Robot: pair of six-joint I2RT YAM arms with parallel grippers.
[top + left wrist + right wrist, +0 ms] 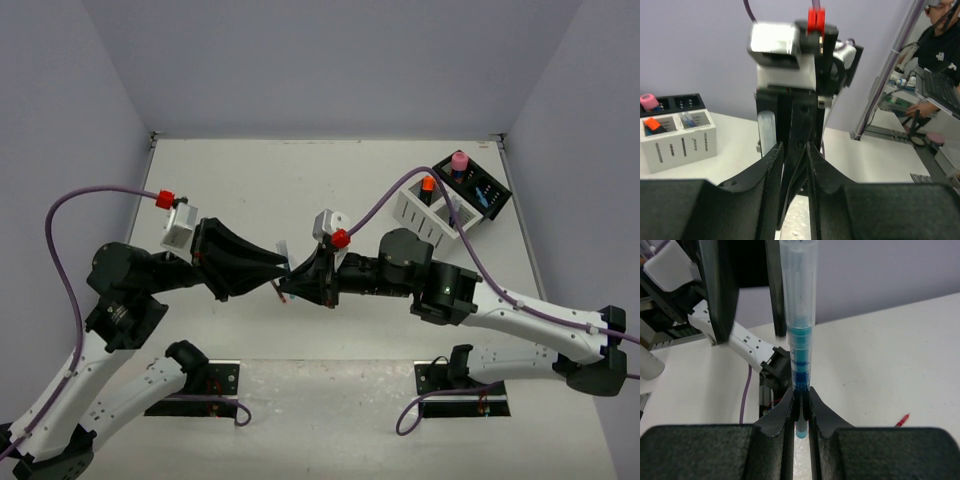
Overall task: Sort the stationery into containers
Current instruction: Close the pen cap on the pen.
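Handover of a blue pen [799,340] above the middle of the table [300,180]. The right gripper [800,412] was clamped tight on the pen's lower barrel, holding it nearly upright so that the clear upper end rose towards the left gripper [795,150]. The left jaws stood a narrow gap apart, and it could not be told whether they touched the pen. The two arms met nose to nose, judged a transfer to the arm nearer the containers.

The white organiser [415,212] and the black organiser [440,166] sat touching in the far right corner, close to the enclosure walls. An orange-capped marker [427,184] stood in the white one and a pink cylinder [459,160] in the black.

Bare table lay between the grippers and the boxes, giving the right arm a free path. The walls behind the boxes and the right arm's purple cable [375,212] arching beside the white organiser left little margin there. A thin red item [902,419] lay on the table to one side.
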